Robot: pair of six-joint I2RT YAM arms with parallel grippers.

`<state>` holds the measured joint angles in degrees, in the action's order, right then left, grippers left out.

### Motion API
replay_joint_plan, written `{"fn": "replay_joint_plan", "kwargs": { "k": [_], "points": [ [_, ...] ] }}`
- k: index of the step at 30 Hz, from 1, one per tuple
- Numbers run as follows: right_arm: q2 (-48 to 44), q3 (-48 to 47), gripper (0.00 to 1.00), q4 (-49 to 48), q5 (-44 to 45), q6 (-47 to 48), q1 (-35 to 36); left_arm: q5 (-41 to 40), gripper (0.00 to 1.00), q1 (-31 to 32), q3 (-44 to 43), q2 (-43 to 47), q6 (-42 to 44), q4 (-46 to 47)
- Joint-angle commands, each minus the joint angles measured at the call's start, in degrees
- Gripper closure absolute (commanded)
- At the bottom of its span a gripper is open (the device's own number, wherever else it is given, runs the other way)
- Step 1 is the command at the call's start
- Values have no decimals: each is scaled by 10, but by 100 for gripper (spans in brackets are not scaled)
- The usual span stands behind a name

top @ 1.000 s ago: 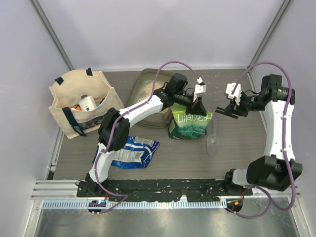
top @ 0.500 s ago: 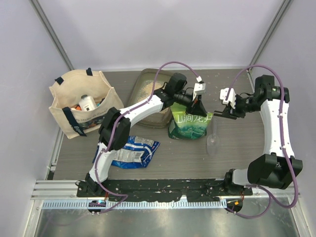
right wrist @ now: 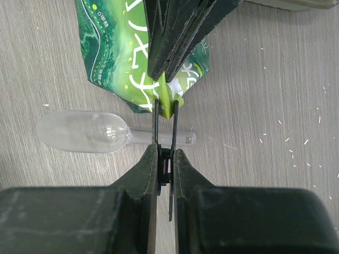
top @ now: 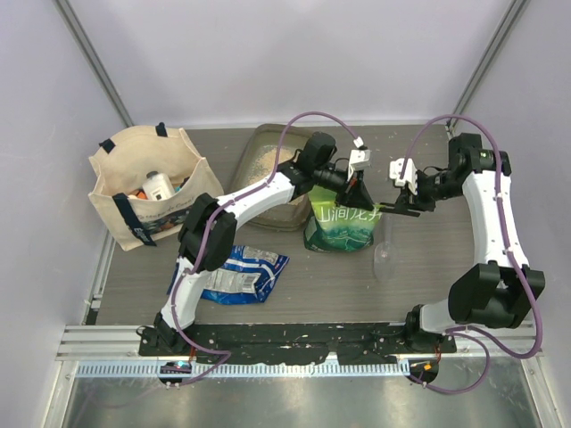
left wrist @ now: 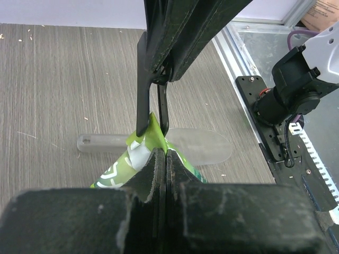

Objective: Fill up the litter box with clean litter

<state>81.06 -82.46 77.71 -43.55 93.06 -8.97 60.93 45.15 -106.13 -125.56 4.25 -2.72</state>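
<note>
On the far left I see a beige tote bag (top: 152, 192), and nearer the arms a blue packet (top: 241, 272) lying flat. The litter box (top: 272, 218) sits at the back of the table, left of centre, partly under the left arm. Inside it is what looks like tan clean litter (top: 261, 160), though the overhead view is too coarse to be sure. The left gripper (left wrist: 161, 156) is pinched tight on the top edge of the green bag (right wrist: 116, 53), which stands just right of the box. The right gripper (right wrist: 165, 106) meets it head-on, its 2 thin fingers drawn narrow on the same top corner. A clear scoop (right wrist: 82, 131) lies on the table beside the bag.
</note>
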Motion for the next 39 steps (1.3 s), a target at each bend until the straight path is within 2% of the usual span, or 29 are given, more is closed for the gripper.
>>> {"fn": "replay_joint_plan", "kwargs": {
  "k": [1,3,5,7,10,16,18,21,27,30,35,39],
  "points": [
    [8,-19,99,85,-1,8,20,40,98,3,1,13,-18,57],
    [8,-15,99,85,-1,10,28,37,86,1,1,16,-21,62],
    [10,-15,99,85,-6,7,40,36,70,-7,1,22,-22,59],
    [11,-19,99,85,-7,5,47,38,61,-18,3,33,-20,40],
    [18,-29,99,86,-3,1,60,40,57,-35,11,54,21,-24],
    [31,-39,99,68,12,-23,78,33,56,-56,32,86,173,-206],
    [29,-38,99,48,17,-33,85,25,56,-58,40,90,216,-233],
    [31,-38,99,41,20,-45,90,20,56,-59,49,90,239,-257],
    [18,-32,99,3,35,-79,106,25,59,-59,11,60,294,-373],
    [4,-24,99,-28,28,-96,106,38,59,-59,-3,49,291,-390],
    [21,-25,99,-12,8,-99,127,45,60,-59,2,44,268,-357],
    [28,-25,99,-26,-2,-118,135,54,74,-59,0,40,231,-324]
  ]
}}
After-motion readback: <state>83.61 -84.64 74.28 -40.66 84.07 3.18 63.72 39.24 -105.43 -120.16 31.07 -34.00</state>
